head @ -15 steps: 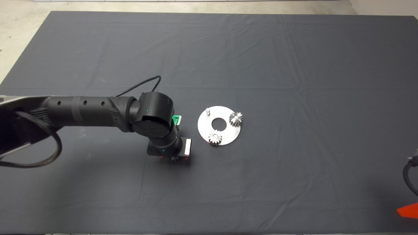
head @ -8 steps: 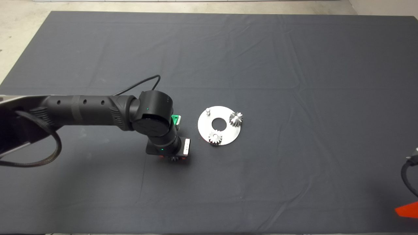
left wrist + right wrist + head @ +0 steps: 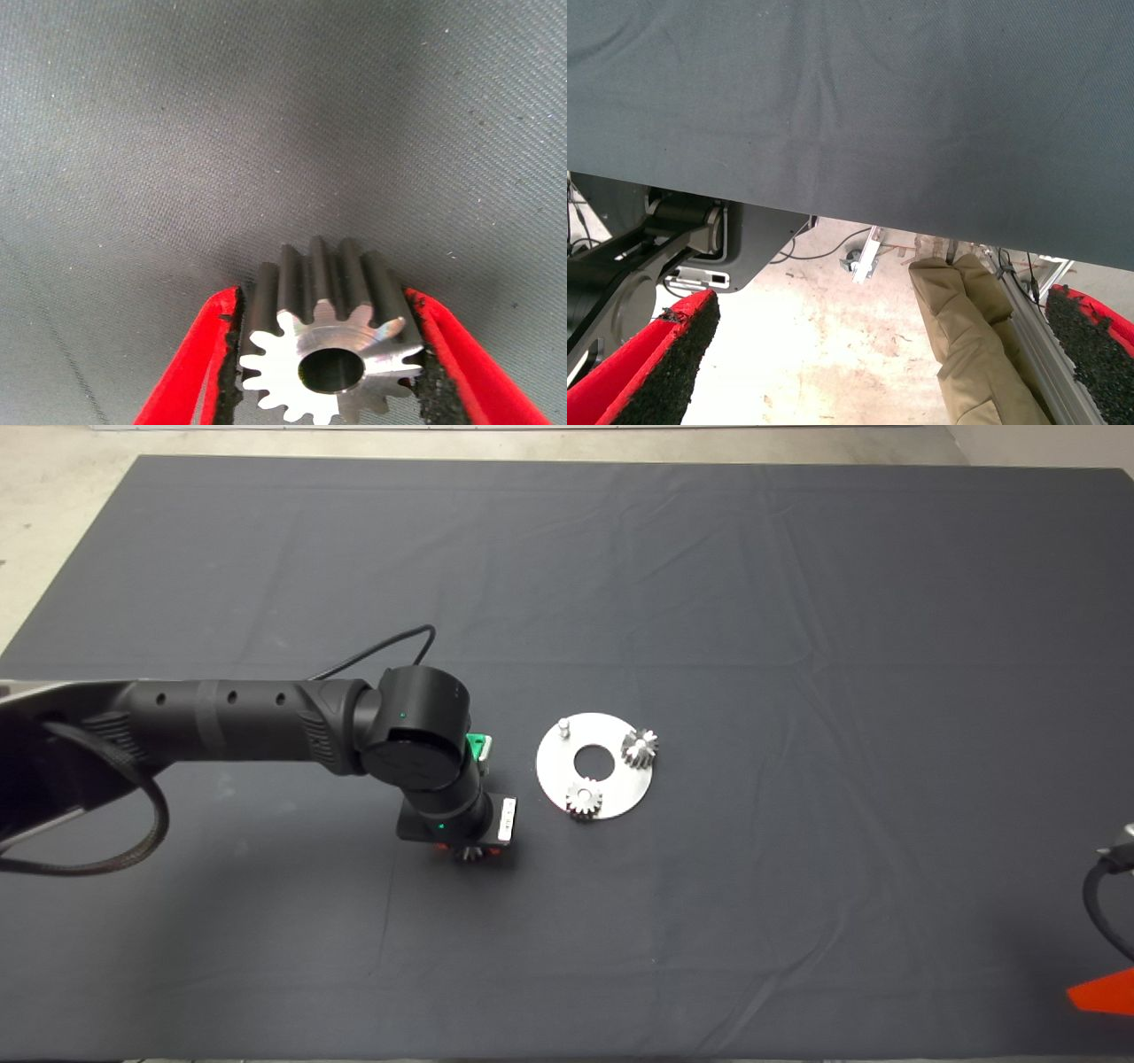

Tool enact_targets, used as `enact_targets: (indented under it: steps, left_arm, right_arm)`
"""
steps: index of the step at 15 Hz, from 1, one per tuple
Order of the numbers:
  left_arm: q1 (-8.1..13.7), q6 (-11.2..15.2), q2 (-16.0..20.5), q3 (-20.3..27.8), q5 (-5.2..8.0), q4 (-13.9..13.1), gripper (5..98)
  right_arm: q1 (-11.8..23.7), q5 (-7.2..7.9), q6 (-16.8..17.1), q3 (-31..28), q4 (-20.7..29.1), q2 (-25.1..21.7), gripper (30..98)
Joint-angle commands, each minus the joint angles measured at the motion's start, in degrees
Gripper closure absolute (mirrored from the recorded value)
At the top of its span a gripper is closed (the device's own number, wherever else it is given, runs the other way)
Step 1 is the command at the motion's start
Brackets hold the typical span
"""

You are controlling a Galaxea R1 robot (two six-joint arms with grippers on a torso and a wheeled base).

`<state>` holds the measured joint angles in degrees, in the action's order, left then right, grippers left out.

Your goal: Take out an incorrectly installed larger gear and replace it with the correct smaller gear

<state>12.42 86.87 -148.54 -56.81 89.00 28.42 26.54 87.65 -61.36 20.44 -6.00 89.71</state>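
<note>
We've got the left gripper down low over the mat, with its two red fingers clamped on the smaller gear. From the wrist view, the gear sits right between the black pads, one pad pressed on each side of the teeth, with the shiny flat face and centre hole turned toward the camera. In the head view most of the gripper is hidden under the arm's wrist, so we only catch a sliver of gear poking out below it.

Off to the gripper's right and a bit further up the mat lies a round metal plate with a big hole in the middle. Two more small gears sit on it: one on the edge nearest the gripper, the other on the far side. A bare peg stands on the plate too, nothing on it.

We can't spot the larger gear in any view.

The right gripper is parked way off at the mat's lower right edge, fingers spread wide apart with nothing between them. Its wrist view looks past the mat edge to the floor, where a person's leg in tan trousers shows.
</note>
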Motion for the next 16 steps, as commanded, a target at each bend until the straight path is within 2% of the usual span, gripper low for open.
enact_targets:
  steps: [1, 6, 9, 13, 16]
  left_arm:
    - [0.4, -0.5, 0.0, 0.0, 1.08, 1.7, 62.5]
    - [0.9, -0.6, 0.1, 0.6, 1.35, 1.6, 66.8]
    - [3.2, -0.6, 0.1, 0.7, 1.7, 0.0, 68.8]
    - [10.0, -0.6, 0.0, 2.1, 1.7, -4.4, 69.5]
    - [11.9, -0.6, -0.5, 2.5, 1.79, -6.7, 71.9]
  right_arm:
    - [0.7, 5.6, -0.3, -0.4, -1.3, 0.2, 31.6]
    - [0.7, 5.6, -0.3, -0.4, -1.3, 0.5, 31.6]
    - [0.7, 5.6, -0.3, -0.4, -1.2, 0.6, 31.6]
    - [0.7, 5.6, -0.3, -0.4, -1.3, 0.6, 31.6]
    - [0.6, 5.6, -0.3, -0.4, -1.3, 0.5, 31.6]
